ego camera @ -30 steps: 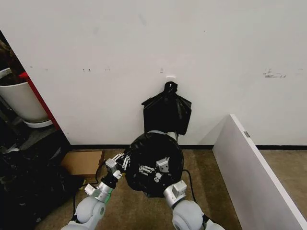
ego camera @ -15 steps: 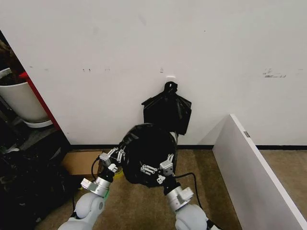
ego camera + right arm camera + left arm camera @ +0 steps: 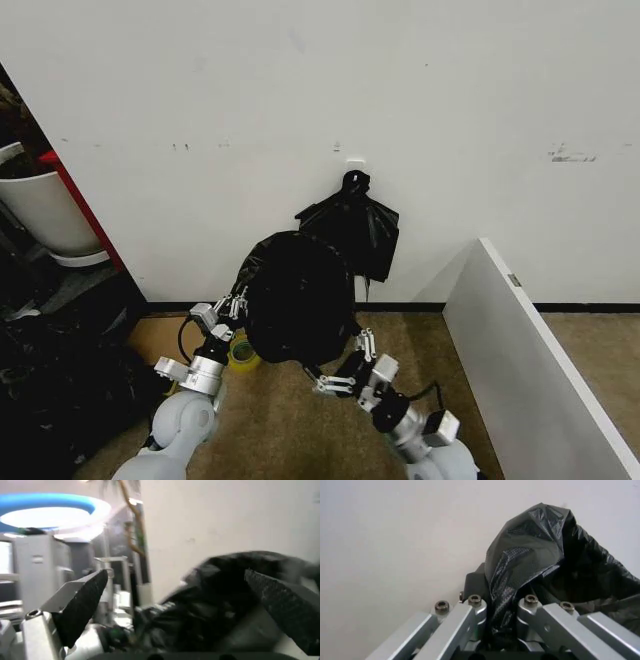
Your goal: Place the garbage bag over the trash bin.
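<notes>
Lifted higher and leftward since a second ago, the bag (image 3: pixel 298 297) billows in front of the wall (image 3: pixel 450 120). Left gripper (image 3: pixel 225 306) fingers (image 3: pixel 470 611) pinch its edge; right gripper (image 3: pixel 345 368) fingers (image 3: pixel 82 602) are spread apart just below the bag.

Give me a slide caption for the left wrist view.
Left gripper shut on a fold of the garbage bag.

Brown carpet floor (image 3: pixel 300 440), yellow tape roll (image 3: pixel 240 353), cardboard box (image 3: pixel 165 338) by the wall
</notes>
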`<state>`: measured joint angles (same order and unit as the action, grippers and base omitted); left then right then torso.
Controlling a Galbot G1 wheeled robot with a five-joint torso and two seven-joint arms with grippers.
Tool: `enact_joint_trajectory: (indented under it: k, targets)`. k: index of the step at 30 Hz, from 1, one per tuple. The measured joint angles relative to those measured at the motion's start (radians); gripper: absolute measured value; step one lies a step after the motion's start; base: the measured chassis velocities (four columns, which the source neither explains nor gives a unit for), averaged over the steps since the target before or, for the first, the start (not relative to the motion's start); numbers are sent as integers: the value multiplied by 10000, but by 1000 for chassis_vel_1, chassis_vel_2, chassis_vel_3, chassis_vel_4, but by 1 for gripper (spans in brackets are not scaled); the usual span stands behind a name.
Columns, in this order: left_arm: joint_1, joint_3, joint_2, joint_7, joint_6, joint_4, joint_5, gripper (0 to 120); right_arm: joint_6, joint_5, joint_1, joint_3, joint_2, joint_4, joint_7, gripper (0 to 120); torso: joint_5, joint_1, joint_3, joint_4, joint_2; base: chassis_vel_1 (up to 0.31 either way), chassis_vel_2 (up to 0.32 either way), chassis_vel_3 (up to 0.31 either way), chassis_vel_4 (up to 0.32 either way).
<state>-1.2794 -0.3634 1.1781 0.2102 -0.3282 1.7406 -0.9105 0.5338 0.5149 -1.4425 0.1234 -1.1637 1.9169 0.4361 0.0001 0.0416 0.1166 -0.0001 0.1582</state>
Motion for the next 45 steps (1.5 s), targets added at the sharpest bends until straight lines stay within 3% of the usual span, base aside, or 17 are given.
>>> enact_joint_trajectory:
  k: [3,6,14,17,24,27,30,32,38,43,45]
  targets:
    - [109,-6,14,-476,296,98,-347,4,-1015,-1033,-292,-467,35,386,-3404,100,-2,0,0,-2,0,0,0,0,0]
    - [139,-14,5,-600,521,267,-827,4,-1926,-871,-449,-923,34,610,-4927,100,-2,0,0,0,0,0,0,0,0]
    - [66,-8,-9,-544,645,512,-1038,4,-2330,360,-482,-1440,-92,593,-4407,100,-2,0,0,0,0,0,0,0,0]
    - [18,-5,-3,-492,646,607,-1043,4,-2330,427,-387,-1451,-160,460,-4229,95,-2,0,0,-1,0,0,0,0,0]
    - [-146,-10,-26,-309,636,791,-1031,4,-2249,925,-265,-1418,-292,341,-3858,67,-2,0,0,-1,0,0,0,0,0]
    - [-173,-10,-26,-284,625,806,-1012,4,-2250,956,-232,-1401,-328,325,-3856,60,-1,0,0,-1,0,0,0,0,0]
    - [-206,3,-12,-267,614,818,-980,4,-2236,894,-203,-1374,-365,239,-3850,45,-2,0,0,0,0,0,0,0,0]
    - [-215,9,-6,-265,611,829,-972,4,-2180,811,-199,-1359,-370,150,-3845,41,-2,0,0,-1,0,0,0,0,0]
    - [-248,-5,-12,-256,589,914,-960,4,-1840,777,-171,-1335,-399,-355,-3763,15,0,0,0,0,0,0,0,0,0]
    - [-273,-3,-4,-235,589,1009,-961,4,-1542,1014,-87,-1378,-468,-715,-3501,0,1,0,0,-3,0,0,0,0,0]
    - [-278,-7,0,-238,589,1038,-966,4,-1474,1121,-55,-1386,-492,-829,-3324,0,-2,0,0,0,0,0,0,0,0]
